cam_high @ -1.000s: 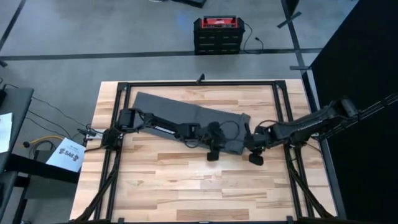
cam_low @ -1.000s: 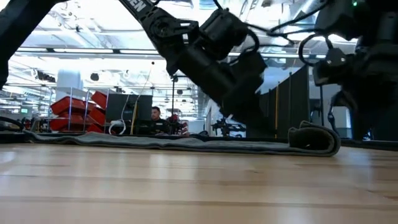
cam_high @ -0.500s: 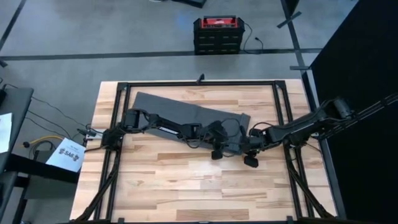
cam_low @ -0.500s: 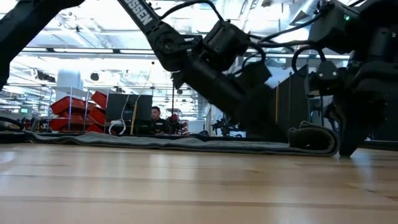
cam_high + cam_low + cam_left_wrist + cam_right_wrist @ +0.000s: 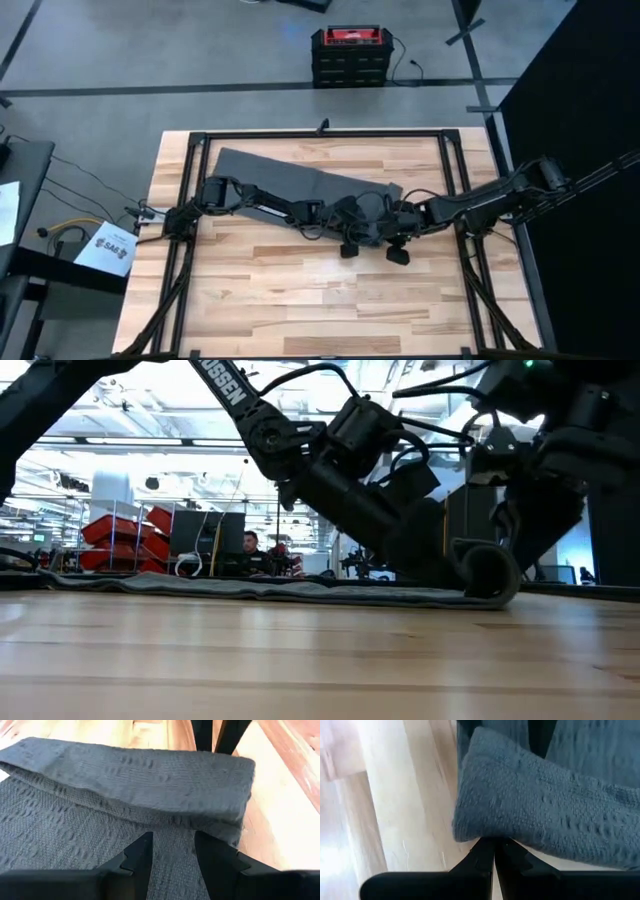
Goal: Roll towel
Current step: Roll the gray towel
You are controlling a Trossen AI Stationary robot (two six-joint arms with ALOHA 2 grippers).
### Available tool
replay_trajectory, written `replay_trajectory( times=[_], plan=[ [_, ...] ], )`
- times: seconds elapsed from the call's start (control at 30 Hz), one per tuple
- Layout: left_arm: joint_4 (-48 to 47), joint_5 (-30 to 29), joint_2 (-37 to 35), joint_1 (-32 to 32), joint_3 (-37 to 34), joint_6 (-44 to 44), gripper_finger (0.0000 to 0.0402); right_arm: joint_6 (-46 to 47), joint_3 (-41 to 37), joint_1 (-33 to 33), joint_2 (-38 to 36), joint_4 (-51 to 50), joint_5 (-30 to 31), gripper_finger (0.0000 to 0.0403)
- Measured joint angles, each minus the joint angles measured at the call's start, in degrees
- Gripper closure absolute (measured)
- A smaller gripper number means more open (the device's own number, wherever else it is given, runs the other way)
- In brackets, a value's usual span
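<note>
Both grippers meet at the towel's [image 5: 290,185] rolled end on the table [image 5: 300,300]; left gripper [image 5: 172,852] spread over flat cloth. Right gripper [image 5: 494,851] pinched together under the roll.

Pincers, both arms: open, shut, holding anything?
Left pincer: open, over the towel, holding nothing.
Right pincer: shut at the towel's rolled edge.

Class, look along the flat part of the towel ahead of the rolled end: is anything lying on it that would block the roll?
Nothing visible does. Ahead of the rolled end, the towel lies flat and bare; only the left gripper and right gripper work at the roll.
</note>
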Motion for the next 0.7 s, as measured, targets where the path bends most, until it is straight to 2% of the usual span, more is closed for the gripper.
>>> replay_trajectory(
  times=[0.4, 0.7],
  plan=[
    [-0.7, 0.0, 0.0, -0.1, 0.0, 0.2, 0.0268, -0.9, 5.8, 0.2, 0.0, -8.7, 0.0, 0.0403],
    [-0.8, 0.0, 0.0, -0.1, 0.0, 0.2, 0.0268, -1.9, 5.8, -0.2, 0.0, -8.3, 0.0, 0.0403]
  ],
)
